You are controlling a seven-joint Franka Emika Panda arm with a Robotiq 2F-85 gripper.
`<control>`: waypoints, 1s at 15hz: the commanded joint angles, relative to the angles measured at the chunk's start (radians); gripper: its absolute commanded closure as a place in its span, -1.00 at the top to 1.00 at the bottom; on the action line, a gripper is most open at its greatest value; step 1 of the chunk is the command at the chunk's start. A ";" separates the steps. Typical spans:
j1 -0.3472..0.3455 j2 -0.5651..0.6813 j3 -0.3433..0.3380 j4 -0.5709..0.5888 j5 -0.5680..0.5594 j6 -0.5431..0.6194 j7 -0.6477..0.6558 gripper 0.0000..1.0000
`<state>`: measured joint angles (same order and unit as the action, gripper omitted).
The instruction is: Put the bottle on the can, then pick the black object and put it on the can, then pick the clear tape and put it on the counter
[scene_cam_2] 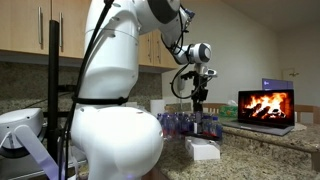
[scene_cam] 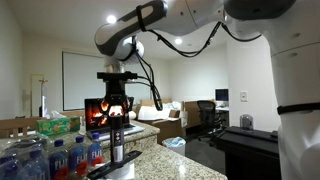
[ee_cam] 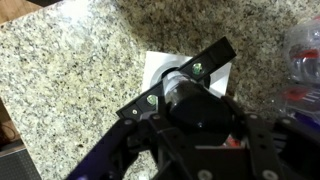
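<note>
The tool (scene_cam: 116, 112) hangs straight over the bottle (scene_cam: 117, 142), fingers pointing down and flanking its top. The jaws look part-way in, and they already pinch the bottle. The bottle is upright over the black object, its long axis vertical and in line with the tool's approach, so the grasp turns on staying centred over the cap. In the wrist view that cap (ee_cam: 173, 78) shows as a large round end between the fingers. Running past the bottle, the black object (ee_cam: 215, 55) lies flat and diagonal across a white box (ee_cam: 152, 65); whether it touches the bottle's base is hidden. The clear water bottles (scene_cam: 60, 158) crowd one side of the bottle, near enough to be knocked on the lift. The open laptop (scene_cam: 95, 115) glows behind the bottle.
</note>
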<state>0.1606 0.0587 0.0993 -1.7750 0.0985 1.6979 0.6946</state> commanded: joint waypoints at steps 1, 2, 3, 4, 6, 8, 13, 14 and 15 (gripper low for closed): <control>-0.009 -0.011 0.006 -0.013 0.024 -0.006 0.021 -0.38; -0.009 -0.012 0.006 -0.013 0.025 -0.008 0.018 -0.38; -0.007 -0.016 0.007 -0.011 0.023 -0.011 0.018 -0.38; -0.005 -0.021 0.009 -0.005 0.018 -0.017 0.020 -0.38; -0.001 -0.034 0.013 0.011 0.006 -0.037 0.029 -0.38; 0.001 -0.050 0.020 0.032 0.003 -0.069 0.028 -0.38; -0.026 -0.100 0.007 0.083 0.016 -0.141 0.083 -0.38; -0.040 -0.113 -0.007 0.077 0.018 -0.136 0.098 -0.38; -0.055 -0.122 -0.022 0.075 0.013 -0.130 0.113 -0.38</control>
<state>0.1518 -0.0234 0.1006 -1.6907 0.0990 1.5789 0.7584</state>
